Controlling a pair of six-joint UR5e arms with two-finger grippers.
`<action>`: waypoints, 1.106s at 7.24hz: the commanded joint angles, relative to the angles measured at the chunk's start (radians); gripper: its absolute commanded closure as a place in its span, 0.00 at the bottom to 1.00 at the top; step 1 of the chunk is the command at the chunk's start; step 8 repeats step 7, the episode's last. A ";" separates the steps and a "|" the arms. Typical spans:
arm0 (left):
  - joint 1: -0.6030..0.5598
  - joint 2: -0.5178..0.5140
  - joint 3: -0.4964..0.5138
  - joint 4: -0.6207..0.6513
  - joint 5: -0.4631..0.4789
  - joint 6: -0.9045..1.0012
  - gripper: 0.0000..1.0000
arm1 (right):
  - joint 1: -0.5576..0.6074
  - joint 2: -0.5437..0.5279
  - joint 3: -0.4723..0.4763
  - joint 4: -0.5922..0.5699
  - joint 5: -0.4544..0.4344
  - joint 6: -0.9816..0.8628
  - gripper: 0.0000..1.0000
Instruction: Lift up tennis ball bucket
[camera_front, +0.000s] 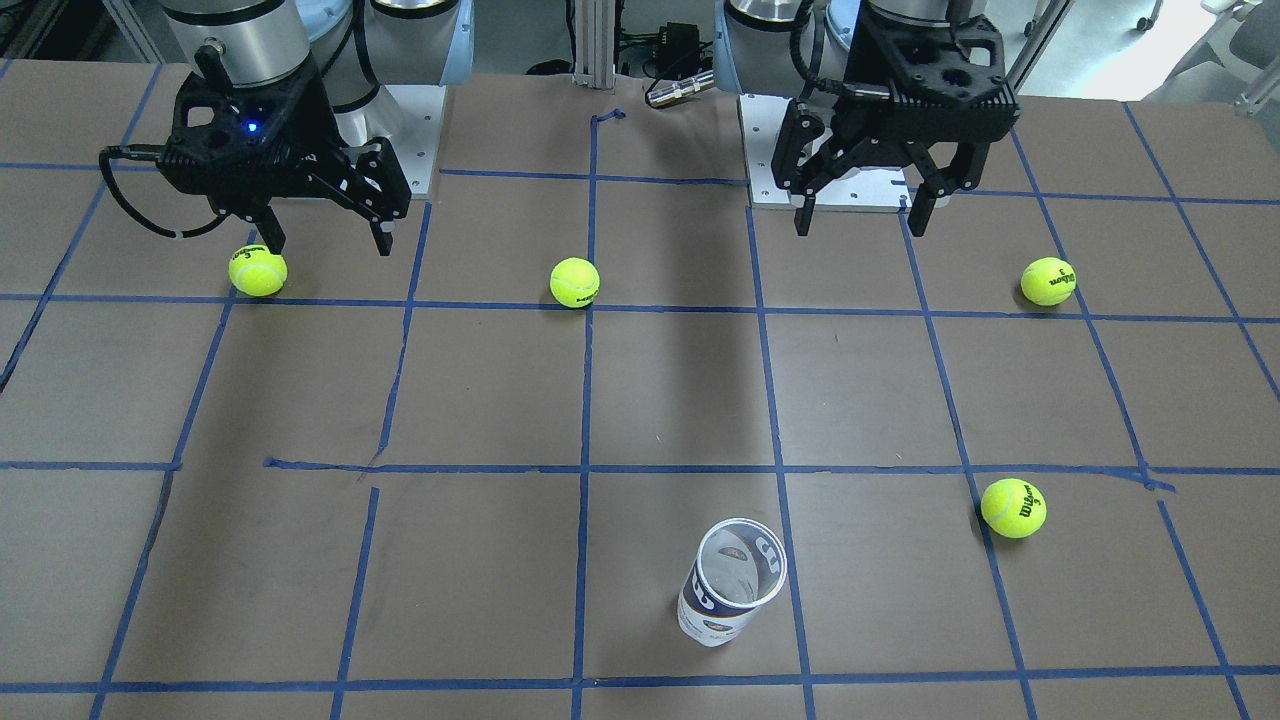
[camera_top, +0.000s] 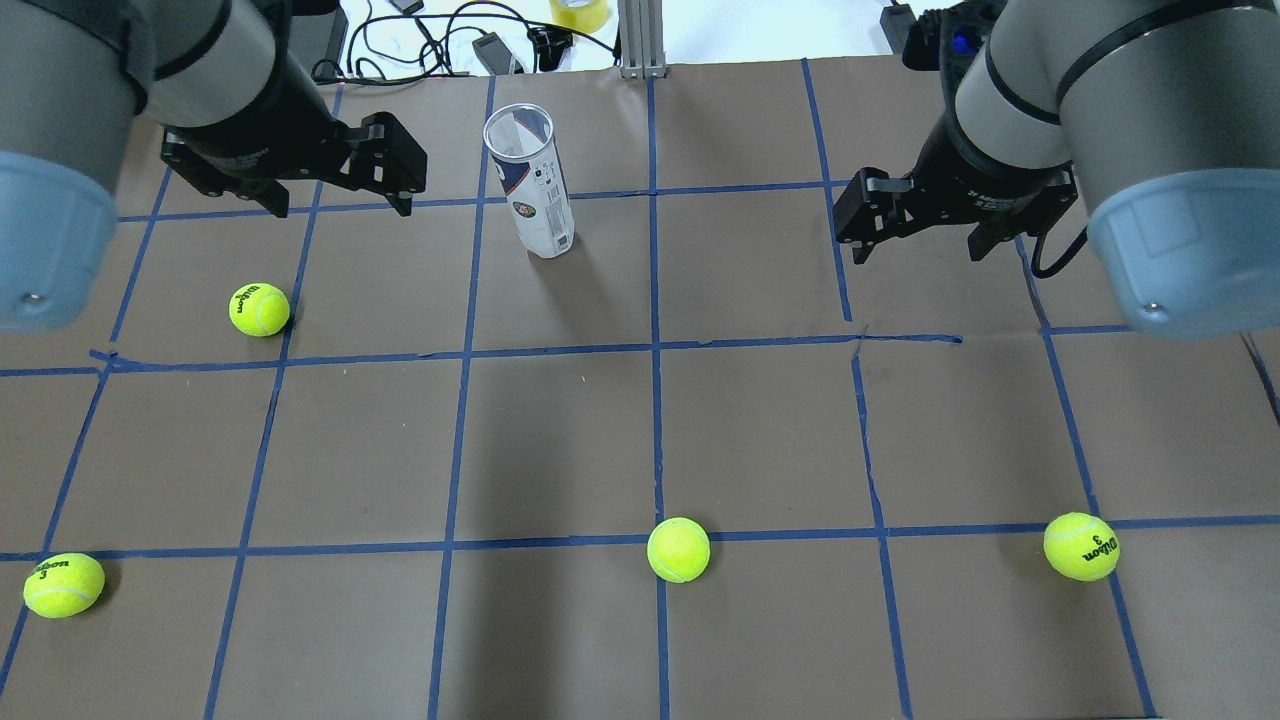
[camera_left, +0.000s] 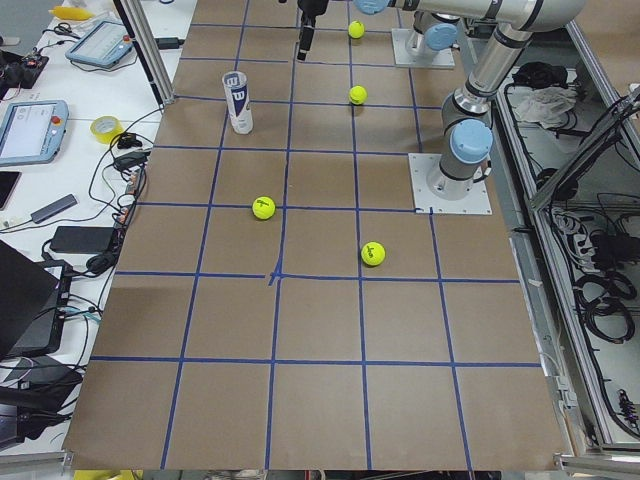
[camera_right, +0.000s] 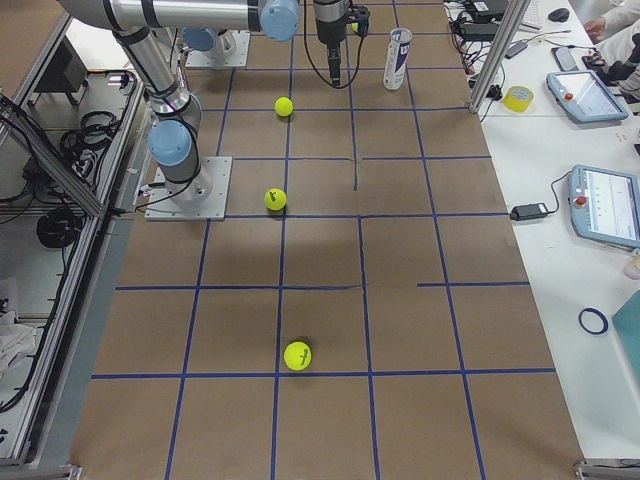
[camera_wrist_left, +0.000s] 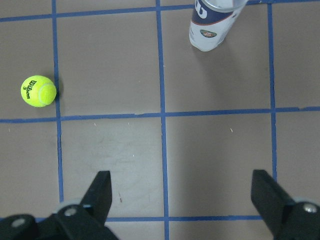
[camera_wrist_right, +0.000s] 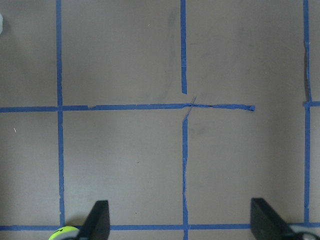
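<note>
Jaws spread wide and holding nothing, the left gripper (camera_front: 862, 222) hangs above the table (camera_front: 500, 400), well apart from the tennis ball bucket (camera_front: 730, 585) on the bucket's robot side. The right gripper (camera_front: 328, 243), likewise spread and empty, is farther from the bucket. The bucket stands upright, mouth open, apparently empty, with one tennis ball (camera_front: 1013, 508) near it. Tall and probably light, it could topple if a finger clips its wall on approach, or slip from a loose pinch on the slick plastic.

You see the whole desk (camera_top: 760, 420) from behind the robot and from opposite, both steeply down; end cameras look along it; wrist cameras sit close above.
</note>
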 joint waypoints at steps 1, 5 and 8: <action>0.021 -0.010 0.062 -0.113 -0.003 0.003 0.00 | 0.001 -0.003 0.002 0.001 -0.004 0.005 0.00; 0.021 0.002 0.055 -0.120 -0.013 0.005 0.00 | -0.001 0.001 -0.002 -0.001 -0.006 -0.006 0.00; 0.021 0.004 0.047 -0.120 -0.016 0.008 0.00 | -0.001 0.001 0.001 -0.001 -0.004 -0.006 0.00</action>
